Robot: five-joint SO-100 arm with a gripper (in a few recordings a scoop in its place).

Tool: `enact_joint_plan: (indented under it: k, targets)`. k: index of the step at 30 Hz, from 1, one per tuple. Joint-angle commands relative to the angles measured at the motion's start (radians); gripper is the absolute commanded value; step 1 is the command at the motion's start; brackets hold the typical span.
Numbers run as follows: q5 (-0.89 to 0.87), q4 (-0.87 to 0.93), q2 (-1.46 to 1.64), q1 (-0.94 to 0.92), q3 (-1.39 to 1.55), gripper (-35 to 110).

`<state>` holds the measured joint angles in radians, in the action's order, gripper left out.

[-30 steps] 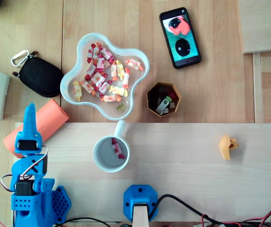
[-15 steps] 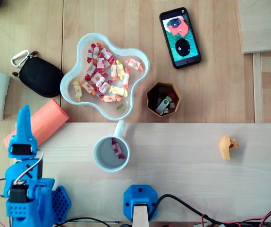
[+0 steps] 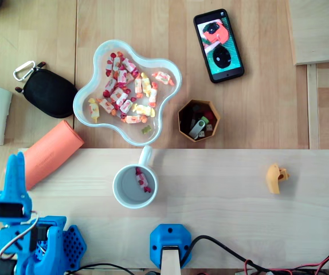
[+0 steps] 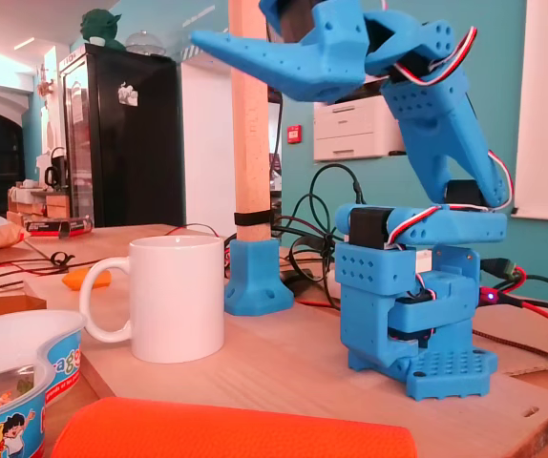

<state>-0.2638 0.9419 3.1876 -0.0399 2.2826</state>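
Wooden board (image 3: 239,200) — jaws near orange roll (image 3: 53,150).

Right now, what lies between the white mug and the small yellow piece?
Nothing; the overhead view shows bare wooden board between mug and yellow piece.

Your blue arm (image 3: 24,240) sits in the lower left corner of the frame. Its jaws point up the picture, with the tip just beside the lower end of the orange roll (image 3: 53,150). From above you can't tell whether they touch it, or whether the jaws are parted. To the right, on the pale board (image 3: 239,212), stands the white mug (image 3: 125,195) with a wrapped candy (image 3: 143,180) inside. Above the mug, on the counter (image 3: 256,114), the clear bowl (image 3: 173,71) holds many more candies. A black pouch (image 3: 47,91) lies at upper left.
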Motion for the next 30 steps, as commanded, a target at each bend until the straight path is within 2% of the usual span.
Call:
enact_joint_plan:
  k: [1,15,23,30]
  targets:
    - [-0.012,0.075,-0.04,0.0,-0.126,47]
    - [-0.014,0.321,-0.552,-0.008,-0.67,47]
    - [-0.014,0.356,-0.824,-0.014,-0.902,47]
    - [-0.012,0.359,-1.037,-0.1,-0.931,47]
